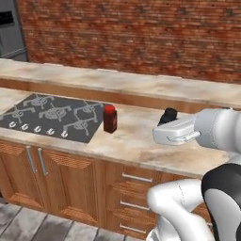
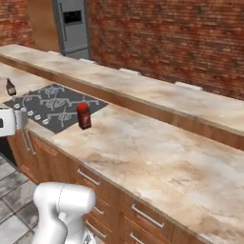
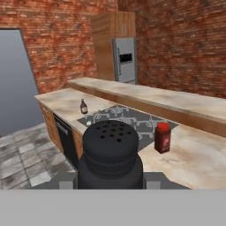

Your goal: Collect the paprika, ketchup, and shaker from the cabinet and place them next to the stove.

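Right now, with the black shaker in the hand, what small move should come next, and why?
Probably carry the shaker toward the counter beside the paprika jar and lower it there: the jar already stands next to the stove, while the hand holds the shaker off to one side.

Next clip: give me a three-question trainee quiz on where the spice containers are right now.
1. True or false: the paprika stands on the counter beside the stove.
2. The gripper holds: A) ketchup B) shaker C) nothing.
3. Fill in: the ketchup stands on the side of the stove ____ from the paprika.

Key: 1 true; 2 B, the black shaker sits between the fingers; 3 opposite.
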